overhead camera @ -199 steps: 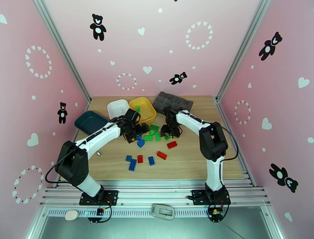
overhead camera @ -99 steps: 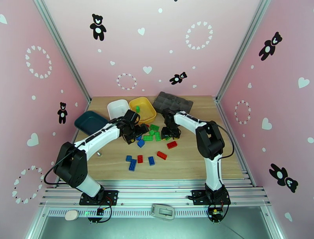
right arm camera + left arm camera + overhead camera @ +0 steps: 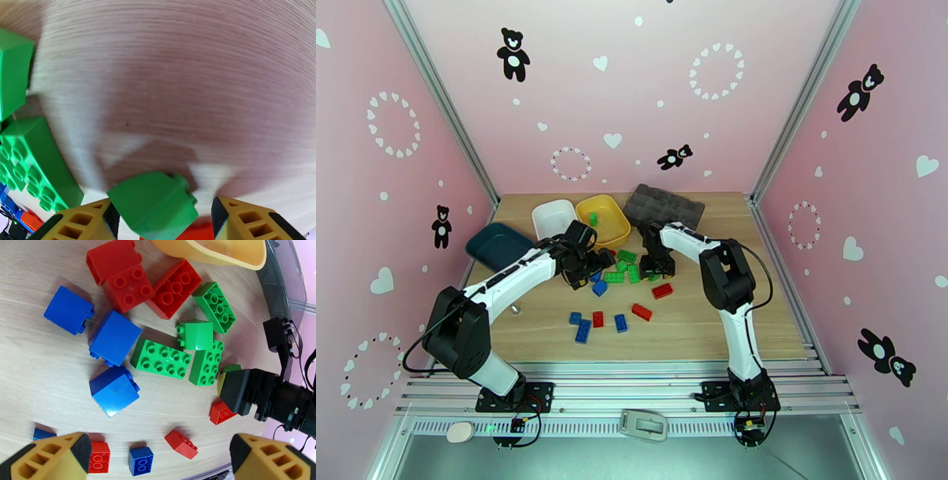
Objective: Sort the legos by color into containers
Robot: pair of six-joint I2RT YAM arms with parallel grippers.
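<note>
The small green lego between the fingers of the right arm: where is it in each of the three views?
Top external: the small green lego, mid-table, under the right gripper.
Left wrist: right of centre, a green corner behind that black gripper.
Right wrist: bottom centre, between the yellow fingers.
Shared landmark: the long green lego beside it.

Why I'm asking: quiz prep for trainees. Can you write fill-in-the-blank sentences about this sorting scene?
1. The right end effector straddles a ____ brick.
2. The left end effector hovers over the pile with its jaws ____.
3. The tray nearest the organizer is ____.
Missing words: green; open; yellow.
</note>
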